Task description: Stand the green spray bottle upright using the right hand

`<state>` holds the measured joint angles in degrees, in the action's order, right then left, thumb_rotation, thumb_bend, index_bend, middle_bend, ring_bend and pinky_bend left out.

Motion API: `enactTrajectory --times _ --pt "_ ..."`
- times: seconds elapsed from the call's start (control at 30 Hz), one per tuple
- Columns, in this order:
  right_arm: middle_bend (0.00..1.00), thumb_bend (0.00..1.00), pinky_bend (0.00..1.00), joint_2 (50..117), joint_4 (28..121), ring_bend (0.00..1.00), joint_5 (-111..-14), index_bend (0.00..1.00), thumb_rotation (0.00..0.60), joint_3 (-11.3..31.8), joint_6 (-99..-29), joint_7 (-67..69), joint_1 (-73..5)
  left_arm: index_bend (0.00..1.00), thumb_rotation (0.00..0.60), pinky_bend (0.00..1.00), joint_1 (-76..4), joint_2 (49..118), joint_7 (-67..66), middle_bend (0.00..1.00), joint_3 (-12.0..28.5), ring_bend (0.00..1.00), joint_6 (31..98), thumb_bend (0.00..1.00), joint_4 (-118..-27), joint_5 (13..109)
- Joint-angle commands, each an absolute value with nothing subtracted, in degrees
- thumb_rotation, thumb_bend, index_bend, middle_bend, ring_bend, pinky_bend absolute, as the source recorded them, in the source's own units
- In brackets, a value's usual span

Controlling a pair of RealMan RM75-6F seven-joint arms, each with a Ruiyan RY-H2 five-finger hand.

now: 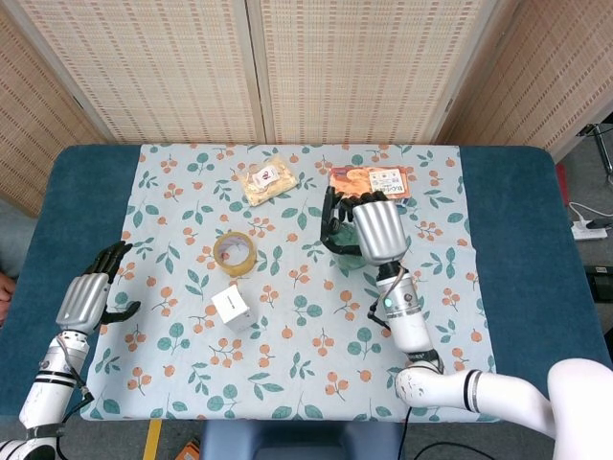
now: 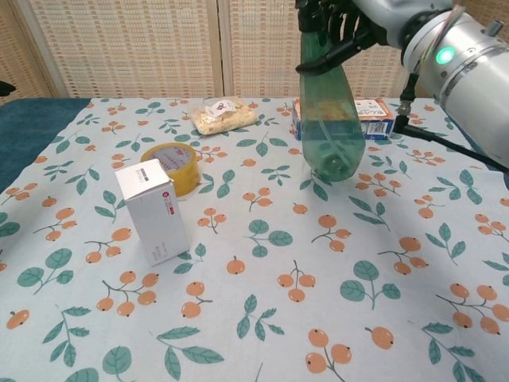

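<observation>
Mostly done with the job, judging by the bottle's pose. Gripped the green spray bottle point(image 2: 330, 119) at its neck and spray head with the right hand point(image 2: 342, 20), dark fingers point(image 1: 332, 216) wrapped round the top from the side. Held it close to vertical, head up and broad base down, with a slight lean remaining in the chest view. Kept it over the floral tablecloth point(image 2: 238, 318), just in front of the orange snack box point(image 2: 375, 111) and well apart from the yellow tape roll point(image 2: 169, 169) and the white carton point(image 2: 153, 211). Could not tell from either view whether the base touched the cloth or hung just above it; seen from the head view, hid most of the bottle under the hand. Rested the left hand point(image 1: 91, 292) at the near left edge of the table, holding nothing, fingers loosely apart, away from everything.

Left to do, as a judgement only: straighten out the last of the lean, settle the base flat on the cloth, then loosen the fingers without nudging the top. Risked a topple if let go while tilted, given the tall body and the small footprint.
</observation>
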<state>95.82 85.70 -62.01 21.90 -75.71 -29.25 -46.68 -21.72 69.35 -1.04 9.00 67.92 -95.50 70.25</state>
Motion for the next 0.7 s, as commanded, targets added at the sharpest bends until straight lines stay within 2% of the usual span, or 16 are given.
enactTrajectory --times 0.03,0.13,0.33,0.7 --pt "0.58 0.07 0.42 96.9 87.2 0.48 -62.6 0.74 0.600 23.9 -78.6 -23.7 -44.7 0.00 0.600 0.21 -21.7 69.4 -1.1 0.01 9.0 0.00 67.9 0.23 -95.5 70.2" --pt "0.58 0.07 0.42 97.9 86.3 0.49 -63.0 0.74 0.600 23.9 -79.8 -16.1 -42.3 0.00 0.600 0.21 -21.9 69.4 -1.3 0.01 9.0 0.01 67.6 0.23 -95.6 70.0" --pt "0.58 0.08 0.42 99.6 80.6 0.52 -64.6 0.73 0.600 22.5 -76.5 -3.9 -40.6 0.00 0.600 0.21 -21.8 69.5 -1.4 0.01 9.1 0.01 67.9 0.23 -95.5 69.9" --pt "0.58 0.08 0.42 102.0 76.1 0.52 -65.0 0.73 0.600 21.6 -74.5 -3.8 -40.4 0.00 0.600 0.21 -21.9 69.5 -1.1 0.01 9.2 0.01 67.8 0.23 -95.5 69.8"
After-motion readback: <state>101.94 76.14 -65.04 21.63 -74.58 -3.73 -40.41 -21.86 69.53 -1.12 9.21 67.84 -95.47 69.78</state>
